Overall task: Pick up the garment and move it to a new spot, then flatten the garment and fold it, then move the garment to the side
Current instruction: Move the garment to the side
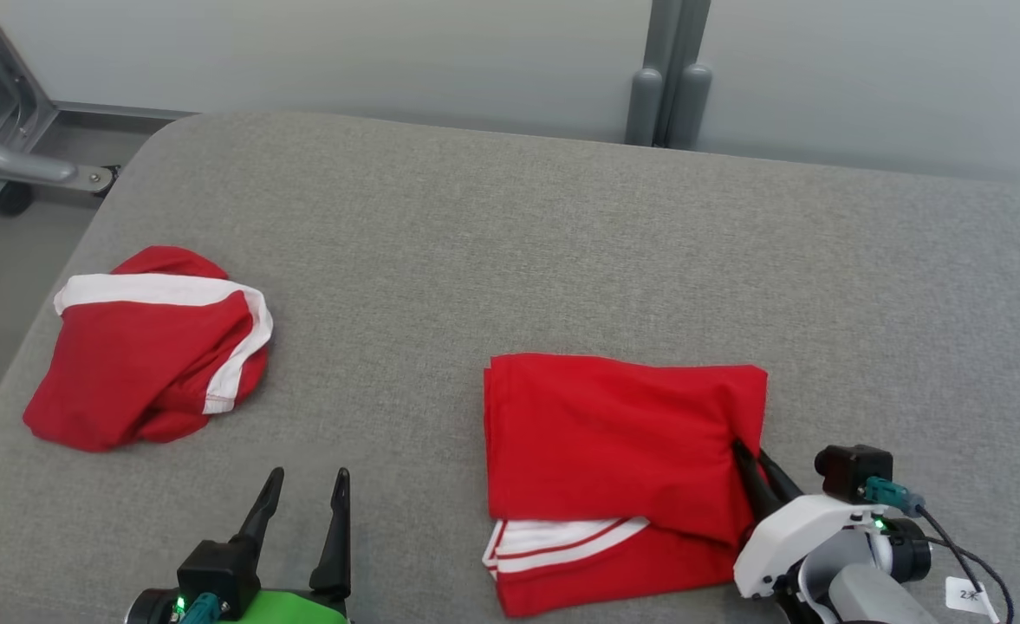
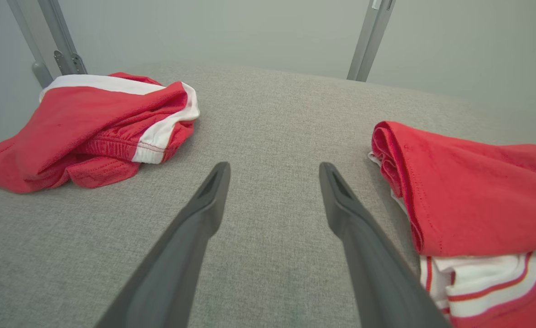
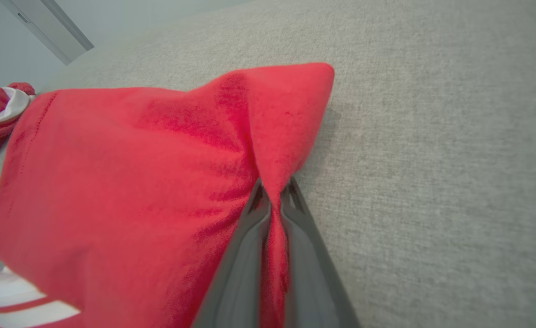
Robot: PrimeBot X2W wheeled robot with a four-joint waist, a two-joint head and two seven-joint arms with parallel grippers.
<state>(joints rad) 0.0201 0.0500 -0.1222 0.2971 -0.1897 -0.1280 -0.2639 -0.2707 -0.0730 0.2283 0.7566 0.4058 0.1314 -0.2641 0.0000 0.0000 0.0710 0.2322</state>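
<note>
One pinch: right gripper clamped folded garment at right edge, probably for dragging it aside; left gripper hung spread, empty.

Grey fabric worktop stretching ahead of the left fingers; beyond it a pale wall, grey post, wheeled metal frame far left.

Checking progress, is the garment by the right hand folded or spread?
Folded: the garment lies doubled over, white-striped layer showing beneath the top flap.

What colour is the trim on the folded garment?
White trim with red lines, clearest in the left wrist view.
</note>
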